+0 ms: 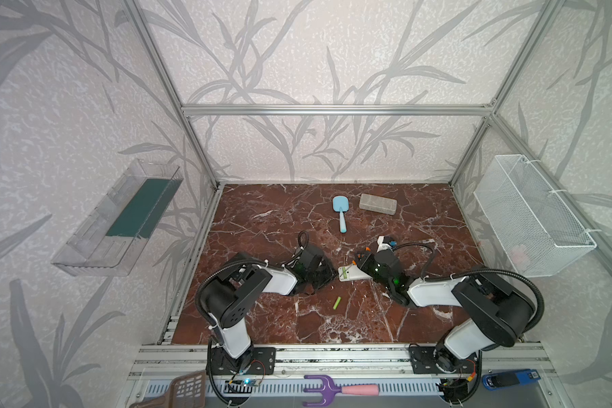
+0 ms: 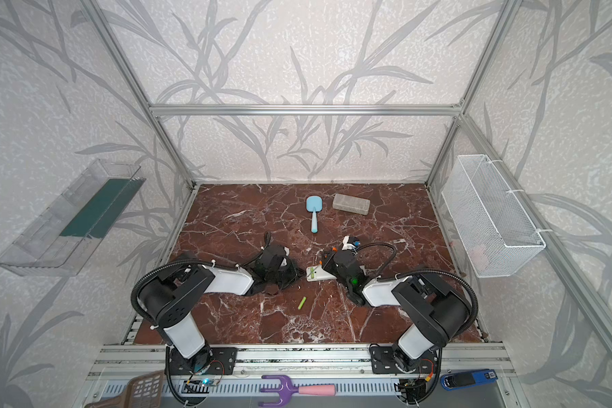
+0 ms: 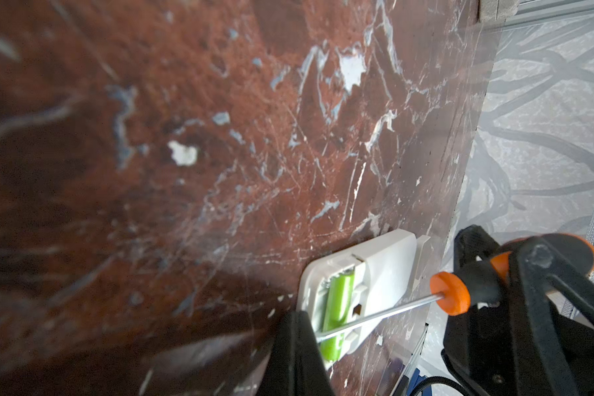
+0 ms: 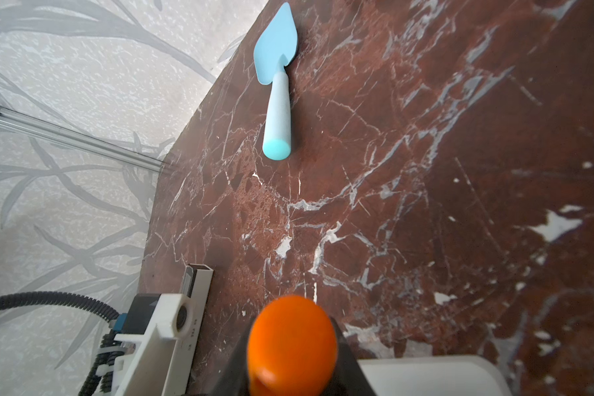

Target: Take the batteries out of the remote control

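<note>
The white remote control [image 1: 350, 275] [image 2: 317, 275] lies back-up near the table's middle, its battery bay uncovered. One lime-green battery [image 3: 336, 305] sits in the bay. Another battery [image 1: 337, 303] [image 2: 302, 303] lies loose on the marble in front of the remote. My right gripper [image 1: 363, 260] is shut on an orange-and-black screwdriver [image 3: 450, 297] [image 4: 292, 346]. Its thin shaft [image 3: 384, 313] crosses the bay over the battery. My left gripper [image 3: 297, 353] is shut and empty, with its tip against the remote's bay end, hiding the screwdriver's tip.
A light-blue toy spade [image 1: 340, 212] [image 4: 276, 85] and a grey rectangular case [image 1: 377, 204] lie toward the back of the table. A white wire basket [image 1: 530, 215] hangs on the right wall and a clear tray [image 1: 121, 219] on the left wall. A purple toy fork [image 1: 333, 388] lies by the front rail.
</note>
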